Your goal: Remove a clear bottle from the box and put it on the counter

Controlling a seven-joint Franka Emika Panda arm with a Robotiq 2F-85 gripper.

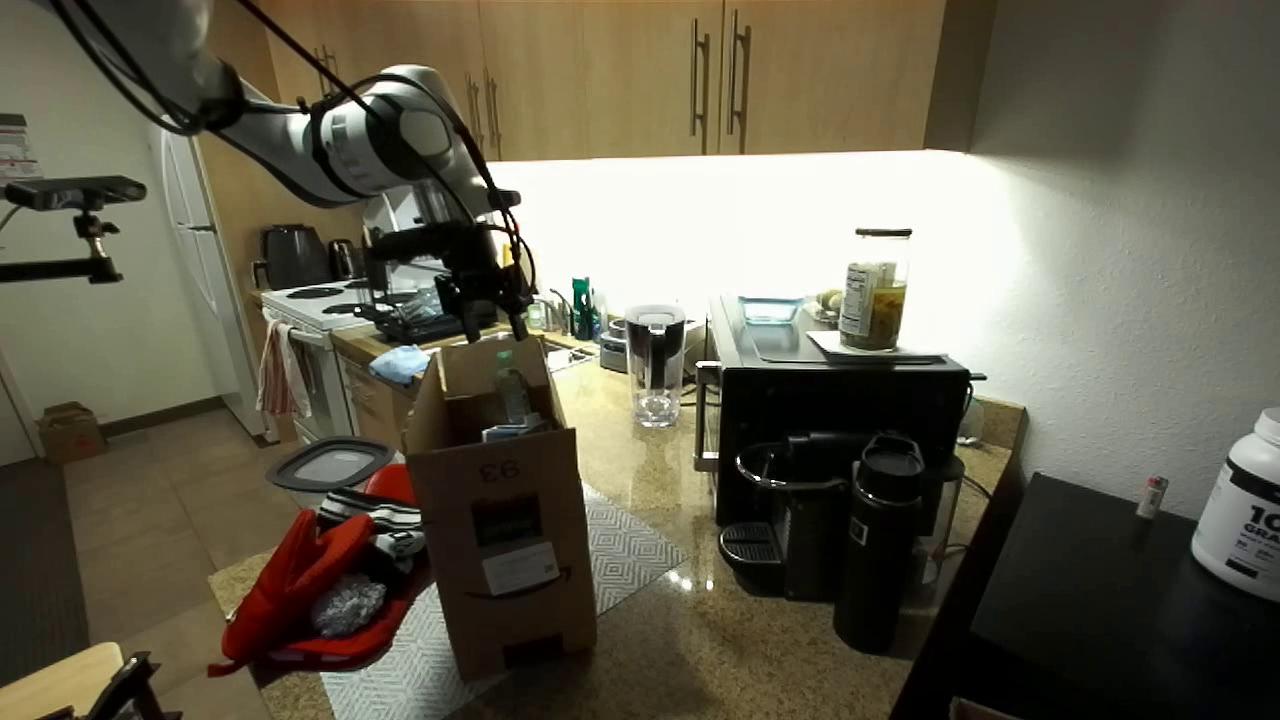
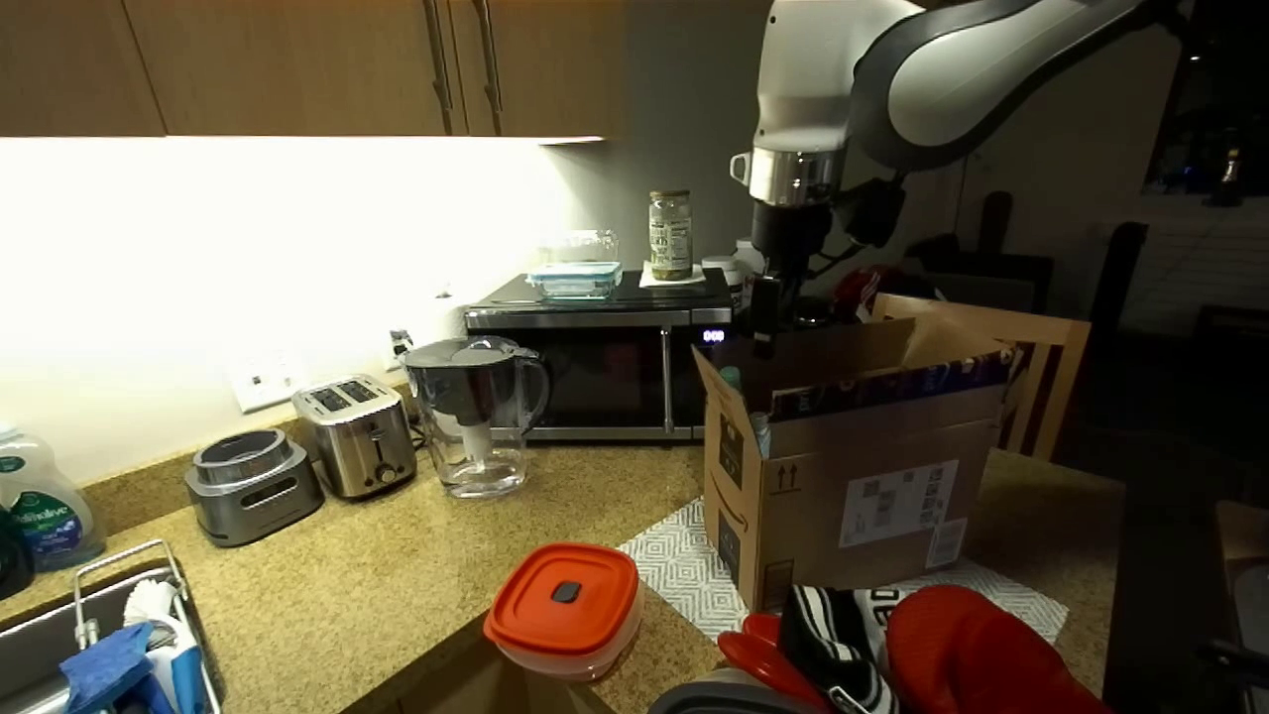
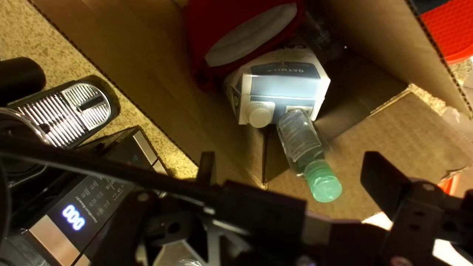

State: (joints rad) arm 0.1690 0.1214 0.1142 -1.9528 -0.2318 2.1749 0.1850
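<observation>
The bottle (image 3: 301,138) is inside the box (image 1: 455,530), at the end by a raised flap (image 1: 468,370), green cap (image 3: 322,183) uppermost; in an exterior view it leans a little, and its base is hidden. A carton (image 3: 282,88) sits right beside it; whether the two touch, I cannot tell. The gripper (image 1: 495,330) hangs above that end of the box, fingers spread wide, holding nothing. In the wrist view the cap shows between the fingers but nearer one of them, so a straight descent could, I judge, bring that finger down on the cap and push the bottle over. The flap is the next hazard: a finger landing on its edge might bend it or drag the box across the mat (image 1: 628,550) underneath. A grip on the cap alone may slip or let the bottle swing, since that hold would be short and how full the bottle is cannot be told. Lifted at a slant, the base might snag on the carton or the box wall, and the carton could tip in turn. Past the box, the counter (image 1: 650,470) carries the pitcher (image 1: 655,370) and the coffee maker (image 1: 812,550), and a wide carry could knock either. Let go tilted or too high, so narrow a bottle would probably topple on that glossy top and roll.
</observation>
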